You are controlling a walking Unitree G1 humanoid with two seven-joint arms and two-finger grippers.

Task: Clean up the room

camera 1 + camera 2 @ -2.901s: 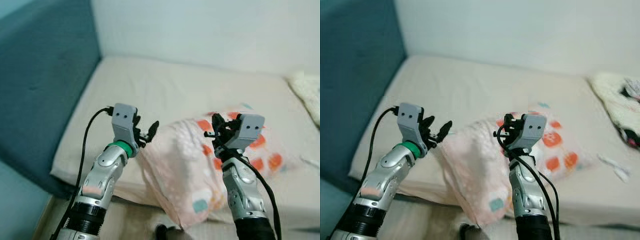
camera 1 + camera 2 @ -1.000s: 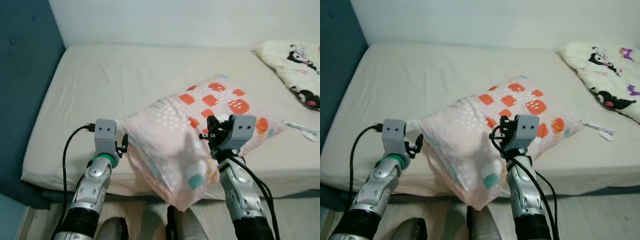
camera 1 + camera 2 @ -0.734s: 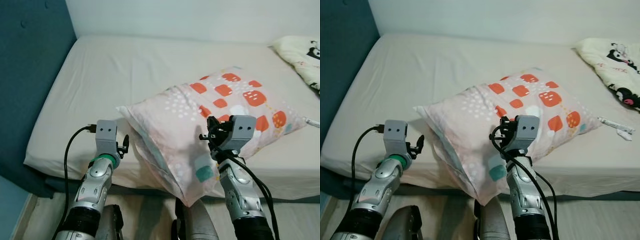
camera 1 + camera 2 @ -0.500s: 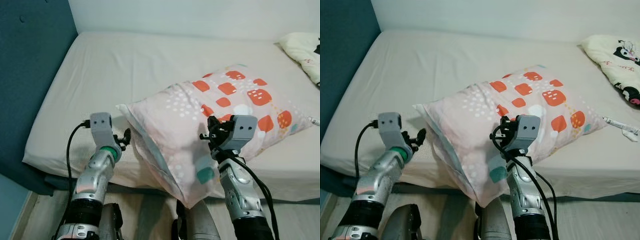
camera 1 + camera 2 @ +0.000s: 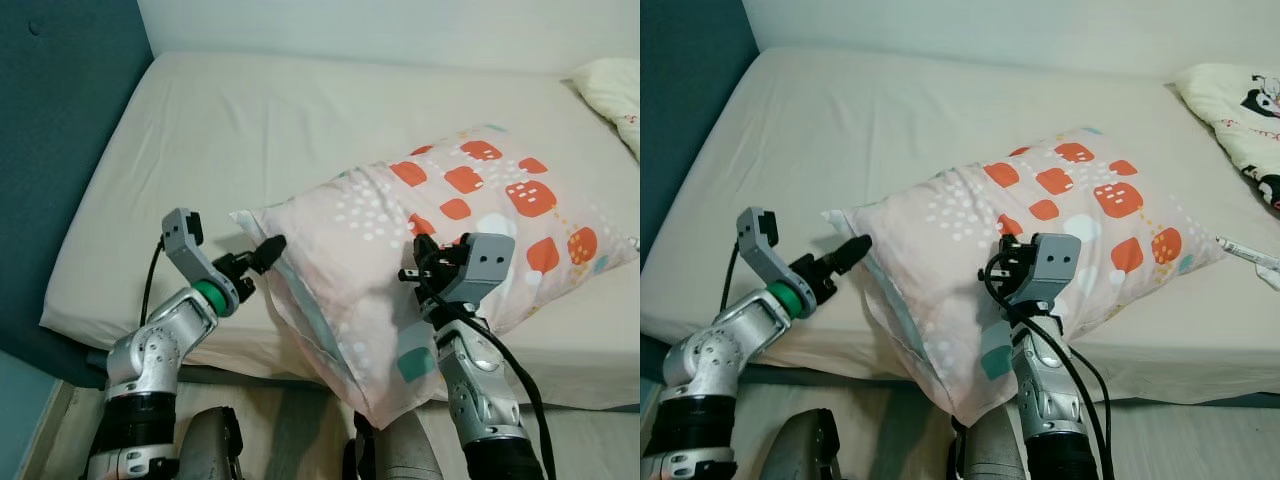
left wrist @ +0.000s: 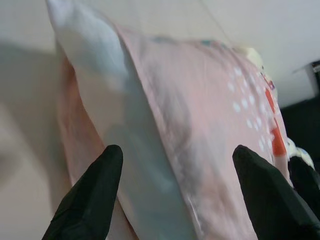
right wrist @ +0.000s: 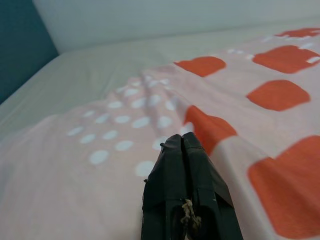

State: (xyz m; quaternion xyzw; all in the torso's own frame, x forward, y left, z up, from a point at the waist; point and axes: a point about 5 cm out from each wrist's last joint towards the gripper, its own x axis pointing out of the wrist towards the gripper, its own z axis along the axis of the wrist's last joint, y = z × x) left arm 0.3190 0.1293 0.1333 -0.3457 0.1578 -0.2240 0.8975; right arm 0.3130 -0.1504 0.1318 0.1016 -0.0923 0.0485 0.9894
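A pink pillow with orange squares lies on the bed, its near end hanging over the front edge. My left gripper is at the pillow's left corner. In the left wrist view its fingers stand open, with the pillow's pale seam edge between them and not pinched. My right gripper hovers above the middle of the pillow. In the right wrist view it is shut, tips free above the fabric.
The beige mattress stretches back to a white wall. A teal headboard stands at the left. A cream blanket with cartoon prints and a small white item lie at the right. Wooden floor and my legs are below.
My left arm has swung out to the left, and its gripper now points sideways at the pillow's corner. The right gripper has moved down, and the pillow holds steady. The camera has shifted slightly.
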